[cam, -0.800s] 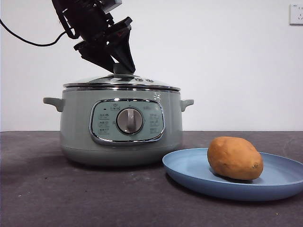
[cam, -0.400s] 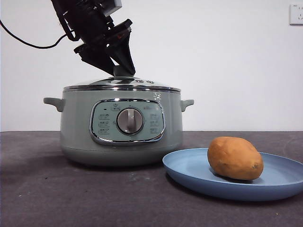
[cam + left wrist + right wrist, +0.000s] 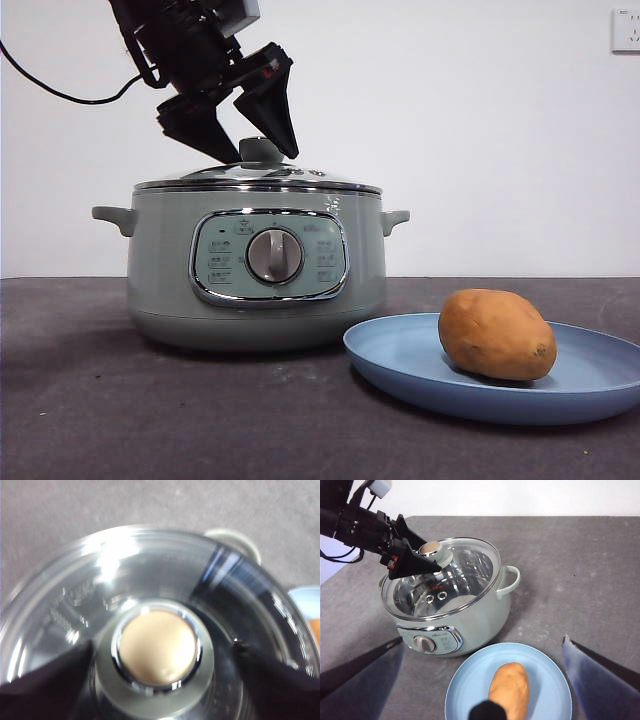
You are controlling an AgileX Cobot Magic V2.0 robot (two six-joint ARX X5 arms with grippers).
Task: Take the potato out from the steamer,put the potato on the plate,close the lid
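Straddling lid (image 3: 258,174) knob, left tool (image 3: 252,150) open, holding nothing | potato (image 3: 497,334) on plate (image 3: 400,362) | right tool (image 3: 482,680) open

Lab-like test bench: bare white wall (image 3: 480,130), dark table (image 3: 150,410).

I see dark grey counter (image 3: 120,400). Steamer (image 3: 160,270) stands on it, left of centre. Blue plate (image 3: 400,360) rests just beside steamer, front right, on counter.

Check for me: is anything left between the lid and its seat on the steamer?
Nothing visible. The lid sits on the steamer, its knob between the open left gripper jaws. The potato lies on the plate.
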